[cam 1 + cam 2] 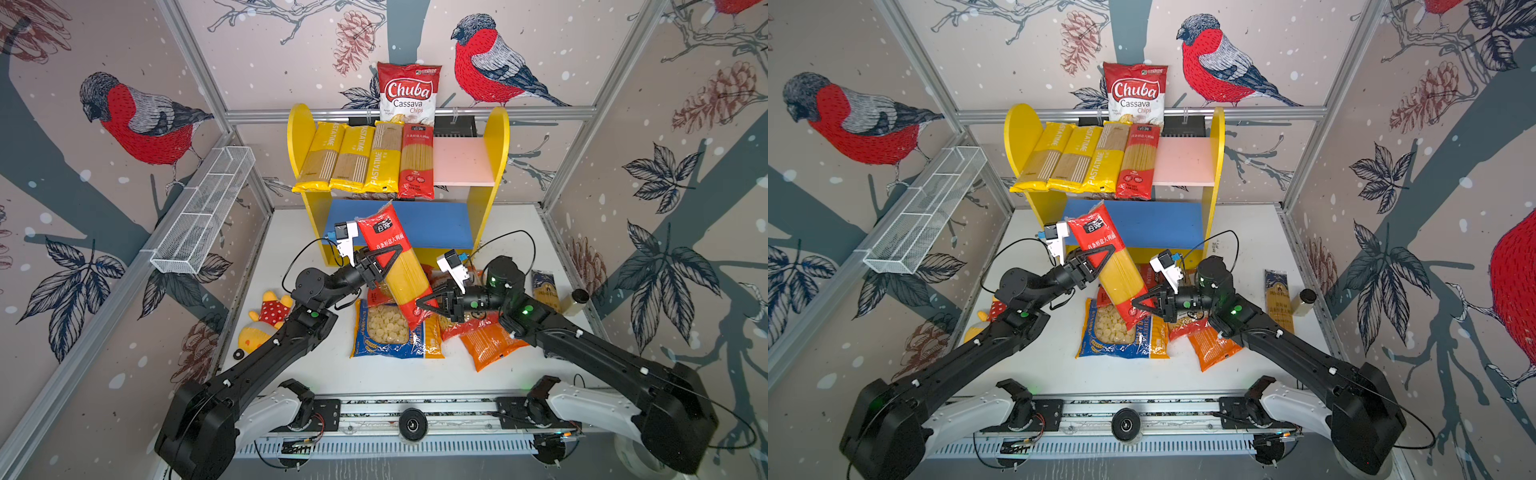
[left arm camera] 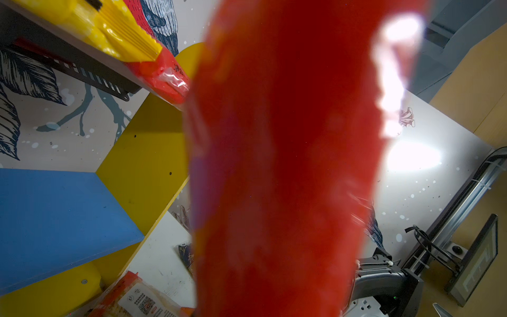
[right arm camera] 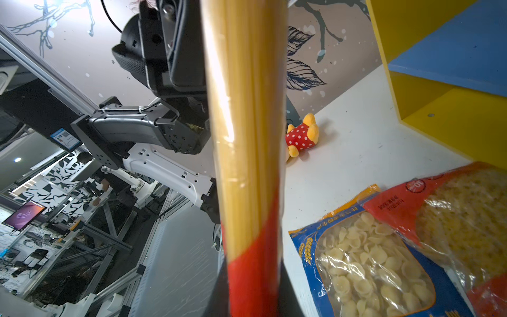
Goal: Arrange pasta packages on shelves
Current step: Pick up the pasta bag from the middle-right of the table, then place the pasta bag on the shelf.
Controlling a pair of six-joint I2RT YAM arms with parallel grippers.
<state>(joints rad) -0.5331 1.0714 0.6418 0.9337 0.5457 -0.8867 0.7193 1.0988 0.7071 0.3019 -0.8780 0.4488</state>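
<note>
A long red spaghetti pack (image 1: 399, 266) hangs tilted in the air in front of the shelves (image 1: 496, 137). My left gripper (image 1: 386, 259) is shut on its upper half. My right gripper (image 1: 430, 305) is shut on its red lower end. This pack (image 2: 282, 164) fills the left wrist view and hides the left jaws; it (image 3: 247, 137) also crosses the right wrist view. Three yellow packs (image 1: 351, 160) and a red pack (image 1: 415, 162) lie on the pink upper board (image 1: 463, 162). The blue lower board (image 1: 436, 224) is bare. Short-pasta bags lie beneath: blue (image 1: 386, 328), red (image 1: 461, 326), orange (image 1: 490, 345).
A golden and dark-blue spaghetti pack (image 1: 546, 291) and a small bottle (image 1: 579, 297) lie at the right of the table. A polka-dot plush toy (image 1: 266, 320) sits at the left. A chips bag (image 1: 409, 93) stands behind the shelves. A wire basket (image 1: 203, 212) hangs on the left wall.
</note>
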